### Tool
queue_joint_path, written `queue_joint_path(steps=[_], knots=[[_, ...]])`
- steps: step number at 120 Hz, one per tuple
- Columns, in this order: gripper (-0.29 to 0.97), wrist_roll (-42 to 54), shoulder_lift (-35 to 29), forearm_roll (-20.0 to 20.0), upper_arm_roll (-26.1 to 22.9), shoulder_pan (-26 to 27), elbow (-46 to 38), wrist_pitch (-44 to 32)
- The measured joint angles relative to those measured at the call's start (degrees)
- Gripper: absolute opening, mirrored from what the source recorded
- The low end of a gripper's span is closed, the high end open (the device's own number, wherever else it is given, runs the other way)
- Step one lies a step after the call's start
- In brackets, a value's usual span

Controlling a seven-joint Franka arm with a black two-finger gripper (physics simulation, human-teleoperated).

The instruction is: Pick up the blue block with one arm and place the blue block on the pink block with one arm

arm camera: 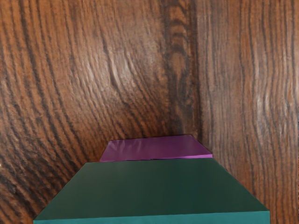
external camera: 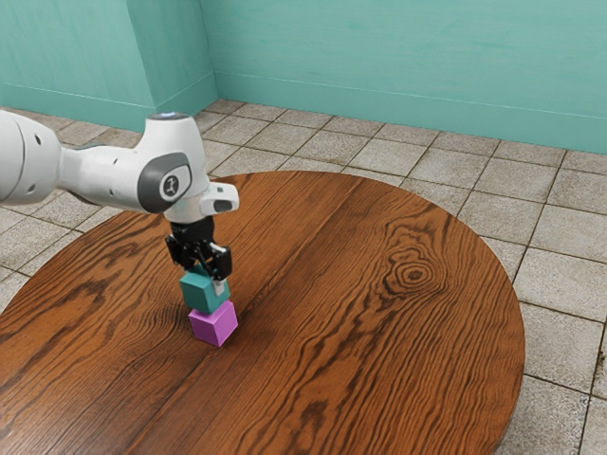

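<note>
The blue block (external camera: 203, 293), teal in colour, stands on top of the pink block (external camera: 213, 324) on the round wooden table (external camera: 379, 313), slightly offset toward the exterior view's left. My gripper (external camera: 202, 272) comes straight down on the blue block, with its black fingers against the block's upper sides, shut on it. In the wrist view the blue block (arm camera: 154, 191) looms large just under the hand. A strip of the pink block's top (arm camera: 156, 147) shows beyond it.
The table's edge (external camera: 520, 322) curves round at the exterior view's right, with tiled floor (external camera: 560, 227) beyond it. A teal wall (external camera: 379, 47) stands behind the table. My white arm (external camera: 104, 175) enters from the exterior view's left.
</note>
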State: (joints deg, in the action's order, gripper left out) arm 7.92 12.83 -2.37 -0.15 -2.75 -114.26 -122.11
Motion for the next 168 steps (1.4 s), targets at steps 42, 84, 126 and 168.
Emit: queue_joint_path(steps=[42,84,126,168], knots=[[0.34,-0.29,-2.56,0.15,-1.11,0.0,-3.64,-3.06],[0.34,-0.32,-2.87,-0.02,-1.27,0.02,-4.91,-4.48],[0.34,-0.39,-4.03,-0.19,-1.19,0.02,-6.16,-5.0],[0.61,0.14,-5.33,-0.74,-0.97,0.01,-6.18,-4.67]])
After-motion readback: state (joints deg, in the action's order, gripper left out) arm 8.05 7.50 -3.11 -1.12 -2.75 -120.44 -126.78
